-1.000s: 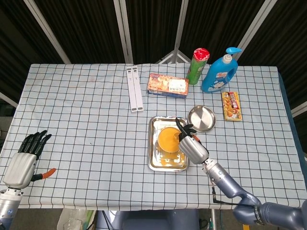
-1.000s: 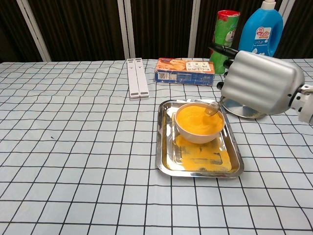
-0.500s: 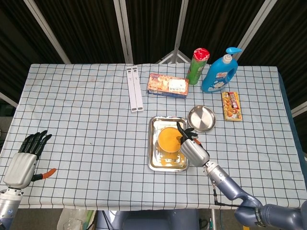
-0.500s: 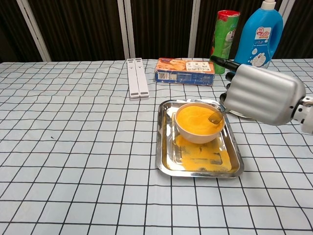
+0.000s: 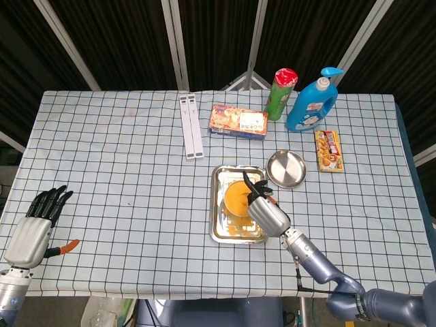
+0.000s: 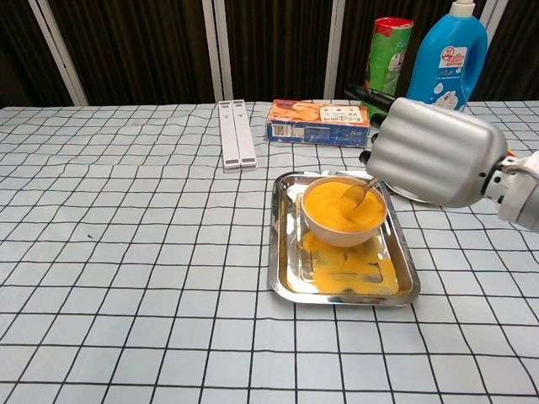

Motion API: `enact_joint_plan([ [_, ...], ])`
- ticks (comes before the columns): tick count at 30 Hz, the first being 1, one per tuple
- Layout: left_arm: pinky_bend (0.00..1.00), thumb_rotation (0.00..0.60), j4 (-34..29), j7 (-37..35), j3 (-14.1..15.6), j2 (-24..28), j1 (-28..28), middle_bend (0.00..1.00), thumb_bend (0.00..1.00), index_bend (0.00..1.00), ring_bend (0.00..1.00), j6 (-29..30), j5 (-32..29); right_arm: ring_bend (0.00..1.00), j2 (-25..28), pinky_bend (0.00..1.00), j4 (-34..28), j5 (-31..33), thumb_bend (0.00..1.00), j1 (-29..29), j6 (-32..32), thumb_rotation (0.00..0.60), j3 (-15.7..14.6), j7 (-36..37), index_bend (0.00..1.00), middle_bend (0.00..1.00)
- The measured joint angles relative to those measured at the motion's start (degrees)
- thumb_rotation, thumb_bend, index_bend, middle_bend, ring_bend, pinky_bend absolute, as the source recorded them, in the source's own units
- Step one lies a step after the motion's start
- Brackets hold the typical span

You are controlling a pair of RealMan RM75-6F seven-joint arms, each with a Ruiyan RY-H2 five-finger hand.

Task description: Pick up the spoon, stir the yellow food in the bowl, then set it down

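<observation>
Chest view: right hand [image 6: 434, 151] grips spoon [image 6: 357, 193], tip dipped in yellow food [image 6: 337, 206] inside bowl [image 6: 344, 229], which sits on metal tray [image 6: 286, 278]. Yellow smear on tray floor in front of bowl. Head view: left hand [image 5: 33, 231] hovers over near left table edge, fingers slightly apart, holding nothing. Small round plate [image 5: 286, 167] just right of tray.

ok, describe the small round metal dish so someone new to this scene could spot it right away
Start at the steel tray near the middle of the checked tablecloth, the one holding the bowl of yellow food. The round metal dish sits on the cloth just off the tray's far right corner, in front of the blue detergent bottle. It is the only empty, shallow, circular silver piece; the tray is rectangular.
</observation>
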Motion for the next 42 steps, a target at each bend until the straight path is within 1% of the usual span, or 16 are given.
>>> enact_joint_plan([
  [5, 0.04, 0.600, 0.0, 0.2, 0.0, -0.1, 0.0, 0.00, 0.00, 0.00, 0.00, 0.0, 0.0, 0.43, 1.1, 0.00, -0.3, 0.2, 0.54, -0.1, 0.1, 0.600, 0.4, -0.2, 0.61, 0.61],
  [11, 0.04, 0.600, -0.1, 0.4, 0.0, -0.1, 0.0, 0.00, 0.00, 0.00, 0.00, 0.0, 0.0, 0.43, 1.2, 0.00, 0.7, 0.4, 0.54, -0.6, -0.2, 0.600, -0.4, -0.3, 0.61, 0.61],
  [18, 0.04, 0.600, -0.1, 0.2, 0.0, -0.1, -0.1, 0.00, 0.00, 0.00, 0.00, -0.2, -0.1, 0.43, 0.2, 0.00, 2.8, 0.0, 0.54, -1.0, -0.7, 0.600, -1.6, 0.0, 0.61, 0.61],
  [25, 0.04, 0.600, -0.1, 0.1, 0.0, 0.0, -0.1, 0.00, 0.00, 0.00, 0.00, -0.2, -0.1, 0.43, -1.1, 0.00, 2.6, -0.5, 0.54, -1.0, -0.7, 0.600, -1.7, 0.8, 0.61, 0.61],
  [28, 0.04, 0.600, -0.1, 0.1, 0.0, 0.0, -0.1, 0.00, 0.00, 0.00, 0.00, -0.1, 0.0, 0.43, -1.3, 0.00, 2.4, -0.8, 0.54, -0.8, -0.4, 0.600, -1.3, 0.8, 0.61, 0.61],
  [33, 0.04, 0.600, 0.0, -0.1, -0.1, -0.1, 0.0, 0.00, 0.00, 0.00, 0.00, 0.0, 0.0, 0.43, -0.6, 0.00, 2.4, -1.8, 0.55, -0.4, 0.5, 0.600, -0.3, -0.8, 0.61, 0.61],
  [38, 0.04, 0.600, 0.1, -0.1, -0.1, -0.2, 0.0, 0.00, 0.00, 0.00, 0.00, 0.2, 0.1, 0.43, 0.6, 0.00, 2.8, -3.7, 0.54, -0.2, 1.6, 0.600, -0.2, -2.7, 0.61, 0.61],
  [42, 0.04, 0.600, 0.1, 0.3, -0.1, -0.3, 0.0, 0.00, 0.00, 0.00, 0.00, 0.2, 0.2, 0.43, 0.8, 0.00, 3.6, -5.4, 0.54, -0.6, 2.2, 0.600, -0.9, -4.1, 0.61, 0.61],
])
